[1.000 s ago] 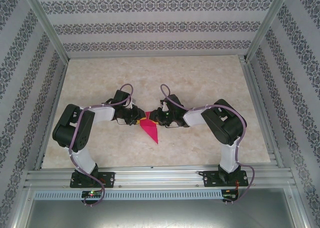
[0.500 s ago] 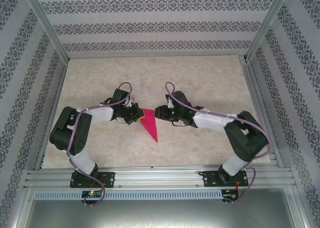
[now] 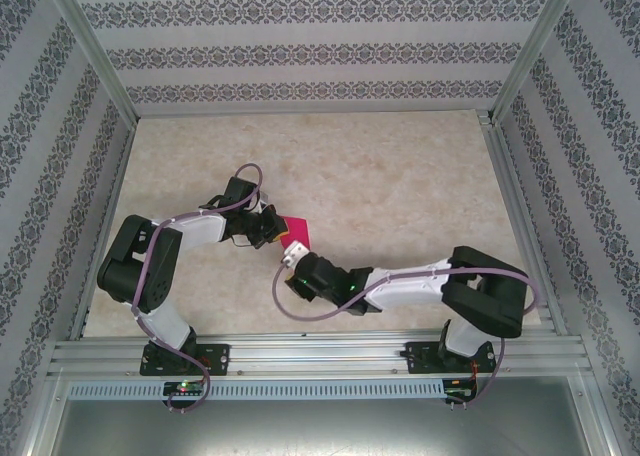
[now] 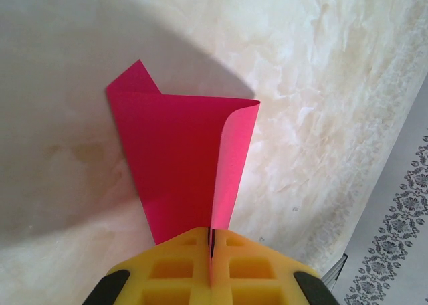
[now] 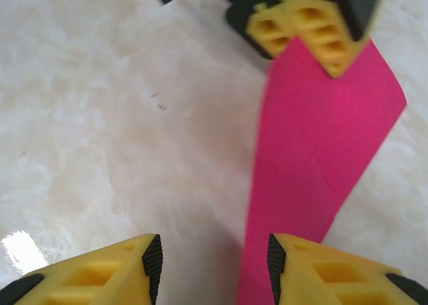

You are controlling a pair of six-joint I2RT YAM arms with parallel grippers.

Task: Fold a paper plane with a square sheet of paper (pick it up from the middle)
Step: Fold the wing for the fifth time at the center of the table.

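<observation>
The magenta-pink sheet of paper (image 4: 177, 158) is folded into a narrow tapering paper plane shape with one flap curling up. It lies on the marble table (image 3: 400, 176), just left of centre. My left gripper (image 4: 212, 241) is shut on its edge, and the yellow pads pinch the paper between them. In the top view the left gripper (image 3: 274, 227) sits at the paper's (image 3: 297, 230) left side. My right gripper (image 5: 212, 268) is open just above the table, with the paper (image 5: 321, 151) beside its right finger (image 5: 314, 268). From above, the right gripper (image 3: 294, 257) covers the paper's near end.
The right arm (image 3: 420, 284) stretches low across the near part of the table from the right. Aluminium rails (image 3: 320, 351) run along the front edge, and patterned walls (image 3: 320, 56) close in the back and sides.
The right gripper let go of the paper's top, opened wider and swung down to the paper's near end. The left gripper closed fully on the paper and stayed put.
</observation>
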